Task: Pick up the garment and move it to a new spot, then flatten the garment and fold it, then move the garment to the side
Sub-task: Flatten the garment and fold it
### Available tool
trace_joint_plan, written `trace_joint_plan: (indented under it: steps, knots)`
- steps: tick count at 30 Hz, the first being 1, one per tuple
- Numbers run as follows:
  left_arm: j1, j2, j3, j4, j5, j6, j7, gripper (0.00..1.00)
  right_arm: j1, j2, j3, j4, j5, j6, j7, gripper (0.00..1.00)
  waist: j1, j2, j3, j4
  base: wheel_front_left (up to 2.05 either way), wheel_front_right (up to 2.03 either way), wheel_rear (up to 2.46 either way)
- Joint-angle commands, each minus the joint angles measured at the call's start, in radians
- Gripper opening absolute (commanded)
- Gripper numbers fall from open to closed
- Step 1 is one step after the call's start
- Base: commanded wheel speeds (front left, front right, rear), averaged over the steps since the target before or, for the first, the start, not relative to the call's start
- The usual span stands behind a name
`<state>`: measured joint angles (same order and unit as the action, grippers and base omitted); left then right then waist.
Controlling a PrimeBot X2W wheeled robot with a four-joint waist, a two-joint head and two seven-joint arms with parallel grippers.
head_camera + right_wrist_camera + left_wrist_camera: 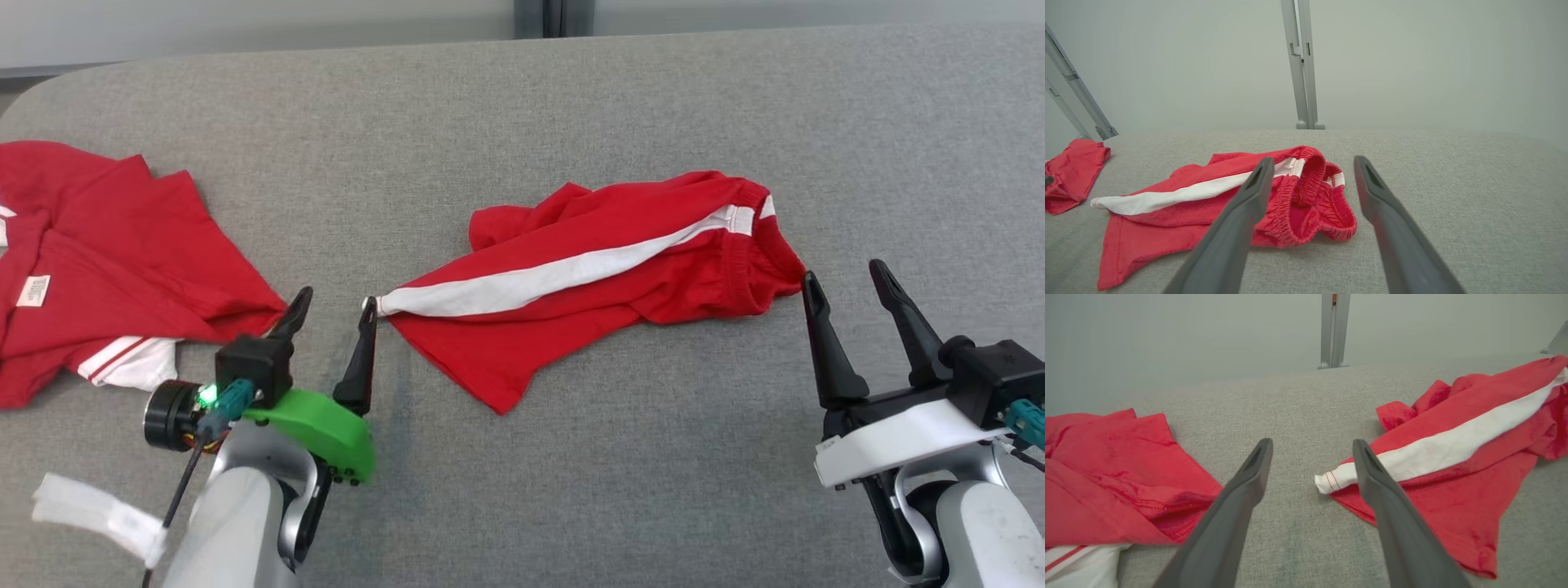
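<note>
The grey padded surface (571, 98) spreads under and ahead of both our grippers. Off the outer side of our left gripper (337, 296) lies the red shirt (122, 245), crumpled, its hem reaching the tip of that gripper's outer finger. In the left wrist view, the shirt (1106, 477) comes right up against that finger. The red shorts (620, 298), the garment we are to handle, lie rumpled on the surface between our two grippers, stretched from one to the other. Their white side stripe (531, 282) runs the whole way across. Our left gripper stands with its jaws wide apart and nothing between them. The hem end of the stripe (1331, 479) sits just beside its inner fingertip, and we cannot tell whether the two touch. Our right gripper (842, 269) is likewise spread wide and holds nothing. The elastic waistband (1310, 175) bunches just ahead of it, toward its inner finger, whose tip is close to the waistband's corner. Further out from our left gripper, a white sleeve cuff (131, 363) with red lines pokes from under the shirt, and a small white label (33, 290) shows on the red cloth.
</note>
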<state>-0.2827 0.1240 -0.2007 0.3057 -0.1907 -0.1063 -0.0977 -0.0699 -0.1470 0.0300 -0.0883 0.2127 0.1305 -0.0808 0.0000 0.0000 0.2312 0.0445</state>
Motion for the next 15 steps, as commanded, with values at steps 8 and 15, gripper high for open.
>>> trace_joint_plan:
  steps: [8,15]
  knots:
    - [-0.1,0.035,-0.04,0.102,-0.06,-0.017,0.221,1.0,-0.045,0.003,0.025,0.021,0.007,0.0,-0.007,1.0,0.0,0.0,0.064,-0.047,0.0,0.0,0.0]
    - [-0.135,0.05,-0.058,0.101,-0.089,-0.022,0.225,0.0,-0.061,-0.003,0.027,0.04,0.012,0.0,-0.015,1.0,0.0,0.0,0.094,-0.064,0.0,0.0,0.0]
